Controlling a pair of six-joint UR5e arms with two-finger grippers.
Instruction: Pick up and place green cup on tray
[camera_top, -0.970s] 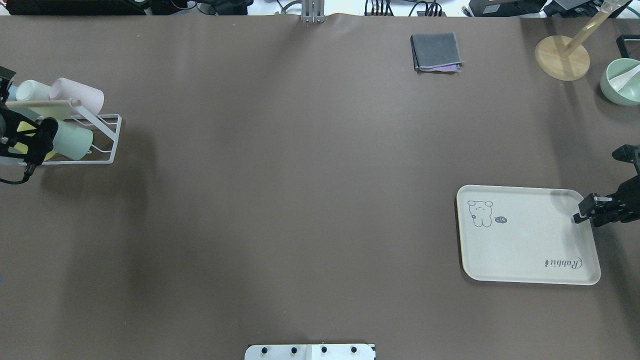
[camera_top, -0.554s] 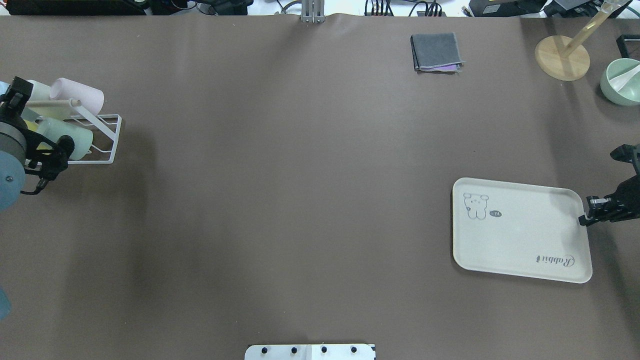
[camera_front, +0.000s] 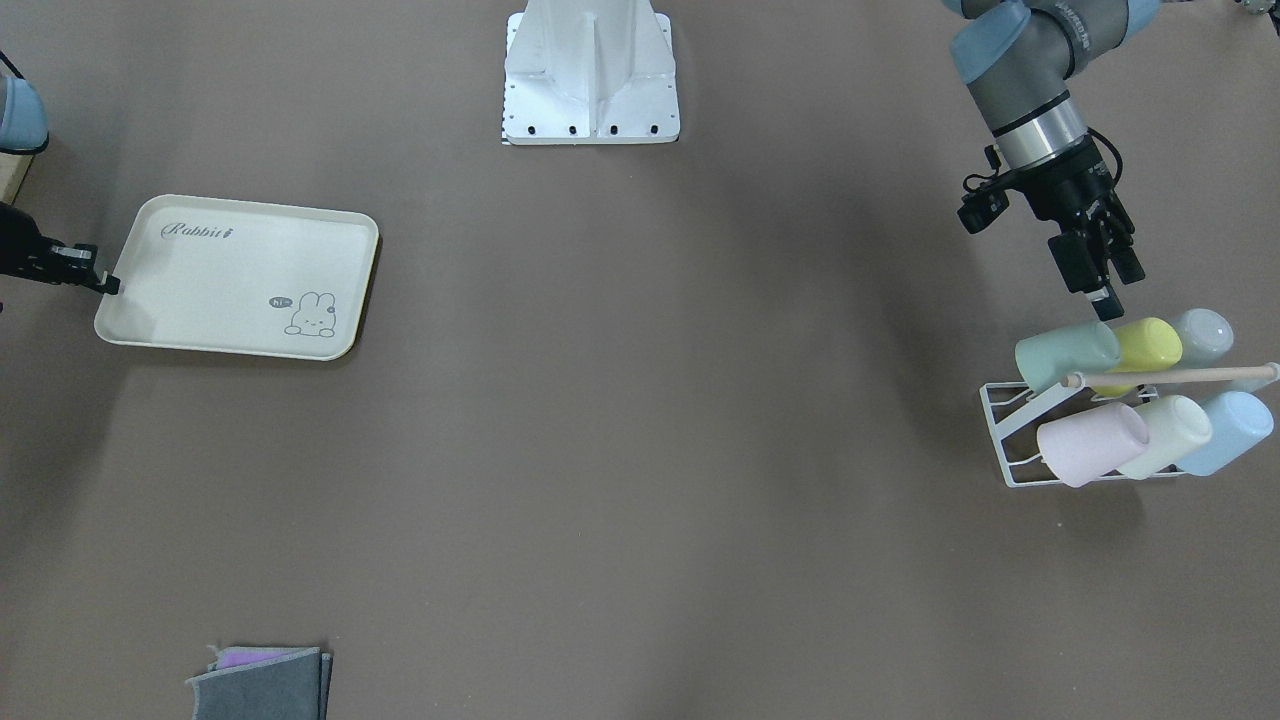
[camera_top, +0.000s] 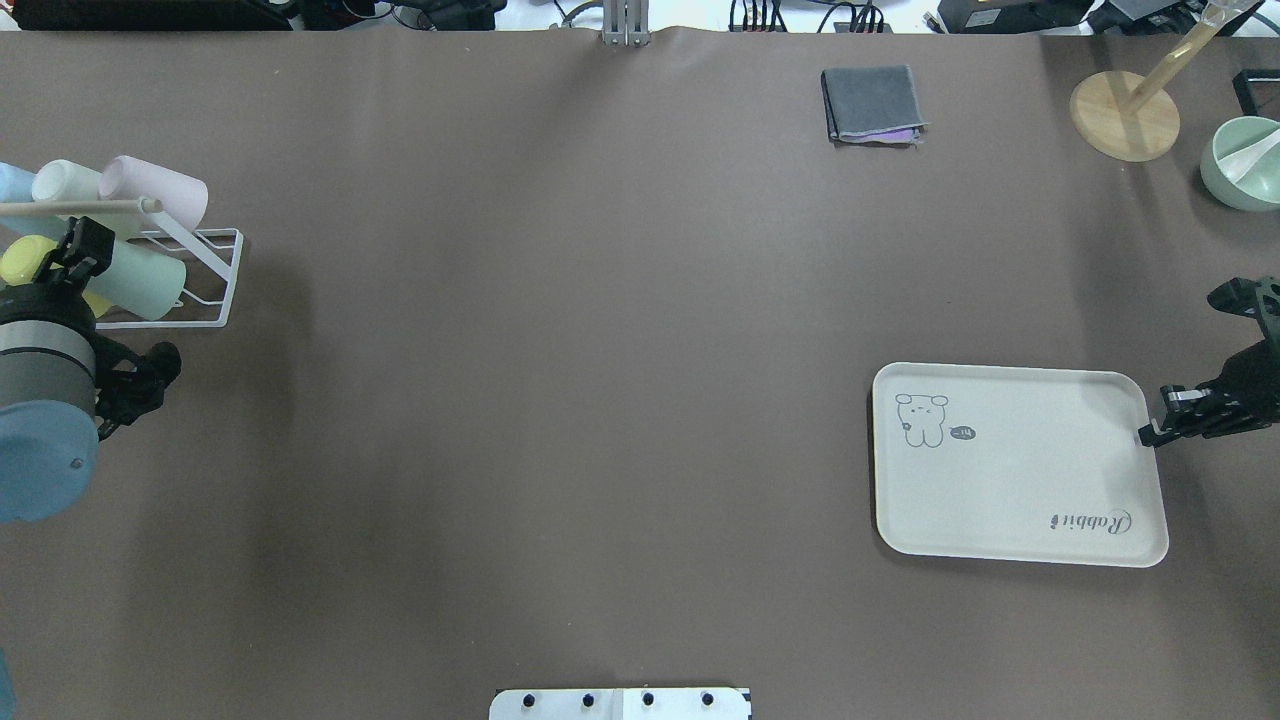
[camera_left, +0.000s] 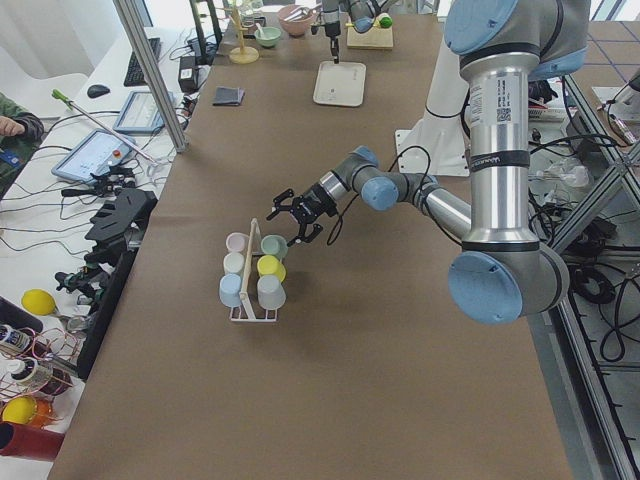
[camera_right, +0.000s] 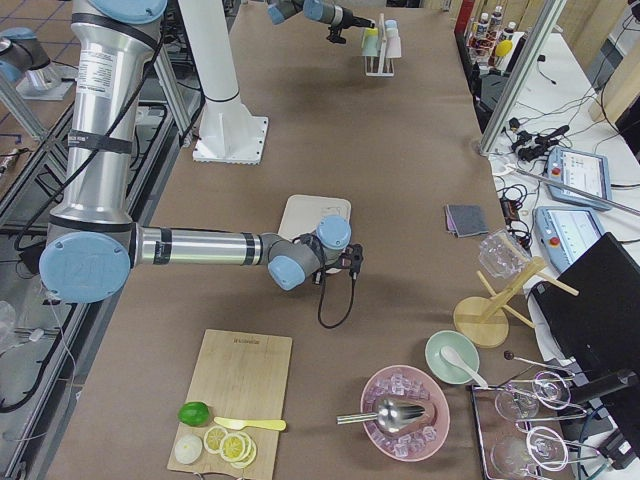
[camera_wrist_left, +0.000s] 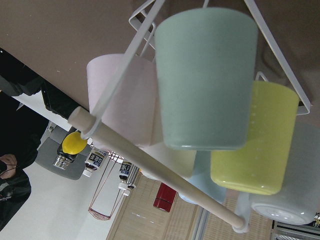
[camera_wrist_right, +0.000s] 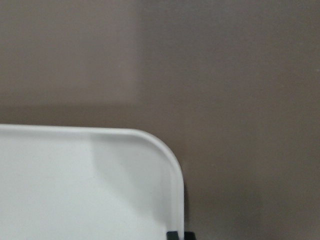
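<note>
The green cup (camera_front: 1065, 355) lies tilted on a white wire rack (camera_front: 1000, 430) at the table's left end. It also shows in the overhead view (camera_top: 140, 280) and fills the left wrist view (camera_wrist_left: 205, 85). My left gripper (camera_front: 1100, 290) hangs just beside the cup's base on the robot's side, open and empty, not touching it. The cream tray (camera_top: 1020, 470) with the bunny drawing lies flat at the right. My right gripper (camera_top: 1150, 435) is shut on the tray's right rim (camera_wrist_right: 170, 165).
Pink (camera_front: 1090, 445), cream (camera_front: 1165, 435), light blue (camera_front: 1230, 420) and yellow (camera_front: 1145, 345) cups share the rack under a wooden rod (camera_front: 1170, 377). A folded grey cloth (camera_top: 872, 103), a wooden stand (camera_top: 1125, 115) and a green bowl (camera_top: 1245, 160) sit at the far edge.
The tray has slid to the left with my right gripper on its rim. My left arm has swung back toward the robot, so the gripper now sits beside the green cup's base.
</note>
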